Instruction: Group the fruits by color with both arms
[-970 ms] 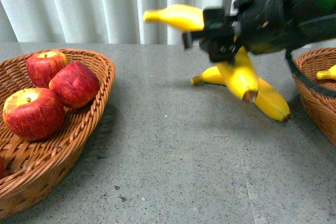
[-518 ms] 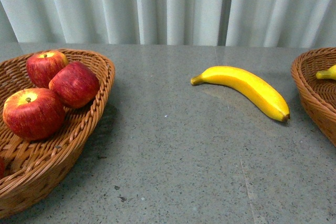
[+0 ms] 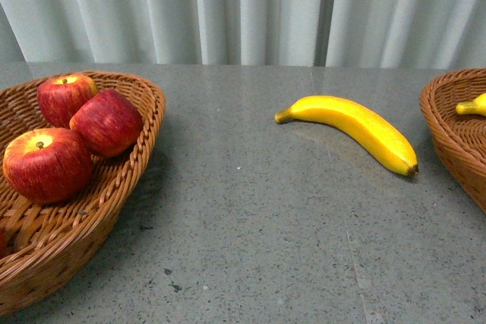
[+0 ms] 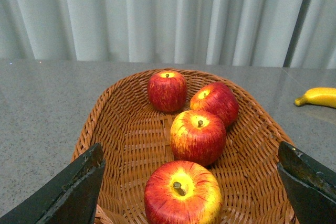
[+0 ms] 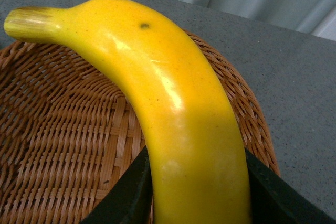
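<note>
1. A held banana [image 5: 173, 108] is clamped between the two dark fingers of the right gripper [image 5: 198, 182], which are closed against its sides; its stem end points away from the wrist.
2. The held banana is seen over the right basket [image 5: 63, 129]; whether it touches the weave cannot be told.
3. A loose banana [image 3: 353, 128] is lying flat on the table [image 3: 243, 225], right of centre, between the two baskets and touching neither.
4. A yellow banana tip [image 3: 472, 105] is seen inside the right basket at the right edge of the front view.
5. Four apples are held in the left basket [image 4: 121, 129]: far apple [image 4: 167, 90], far-right apple [image 4: 215, 103], middle apple [image 4: 198, 136], near apple [image 4: 182, 192].
6. The far-right apple and middle apple are touching.
7. The left gripper [image 4: 190, 149] is spread wide over the near end of the left basket, with nothing gripped.
8. Neither arm is seen in the front view.
9. A pale curtain [image 3: 228, 5] is hung behind the table.
</note>
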Controlling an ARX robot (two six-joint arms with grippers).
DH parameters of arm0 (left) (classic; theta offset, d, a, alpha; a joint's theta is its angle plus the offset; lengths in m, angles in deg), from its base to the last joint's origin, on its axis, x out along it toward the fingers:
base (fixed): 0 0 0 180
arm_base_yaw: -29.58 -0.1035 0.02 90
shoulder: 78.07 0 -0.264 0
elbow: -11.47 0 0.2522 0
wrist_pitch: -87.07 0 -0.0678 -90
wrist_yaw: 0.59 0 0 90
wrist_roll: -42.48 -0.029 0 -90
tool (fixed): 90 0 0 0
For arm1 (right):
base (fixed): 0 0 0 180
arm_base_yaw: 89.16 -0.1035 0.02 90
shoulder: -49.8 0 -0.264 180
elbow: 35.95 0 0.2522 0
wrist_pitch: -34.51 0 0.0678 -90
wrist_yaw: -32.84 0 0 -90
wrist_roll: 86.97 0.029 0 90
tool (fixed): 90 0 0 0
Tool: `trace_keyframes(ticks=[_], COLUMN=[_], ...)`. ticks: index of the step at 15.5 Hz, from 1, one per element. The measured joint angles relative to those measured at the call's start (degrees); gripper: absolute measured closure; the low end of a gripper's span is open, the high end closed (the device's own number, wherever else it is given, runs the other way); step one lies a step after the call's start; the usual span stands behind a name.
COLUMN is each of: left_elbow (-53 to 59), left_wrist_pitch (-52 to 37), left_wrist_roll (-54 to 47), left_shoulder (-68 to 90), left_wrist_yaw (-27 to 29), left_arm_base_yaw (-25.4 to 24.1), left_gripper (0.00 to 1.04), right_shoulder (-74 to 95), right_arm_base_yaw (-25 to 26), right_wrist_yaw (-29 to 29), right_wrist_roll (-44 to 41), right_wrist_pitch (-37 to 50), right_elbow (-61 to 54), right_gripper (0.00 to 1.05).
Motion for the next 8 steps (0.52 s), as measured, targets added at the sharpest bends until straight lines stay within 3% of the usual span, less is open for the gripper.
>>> trace_keyframes(ticks=[2,6,8], left_elbow=[0.0,0.0,0.0], left_wrist_pitch=[0.0,0.0,0.0], left_wrist_roll=[0.0,0.0,0.0], left_shoulder=[0.0,0.0,0.0], left_wrist_yaw=[0.0,0.0,0.0], left_arm_base_yaw=[0.0,0.0,0.0], left_gripper=[0.07,0.07,0.07], right_shoulder=[-0.2,-3.0,-2.6], right_arm_base_yaw=[-0.1,-4.3,-10.1], right_wrist_yaw=[0.2,-1.3,-3.9], right_wrist_roll=[-0.3,0.6,2.3], right_wrist_pitch=[0.1,-0.5,-1.2], right_elbow=[0.0,2.3,7.9], right_gripper=[0.53,0.06,0.07])
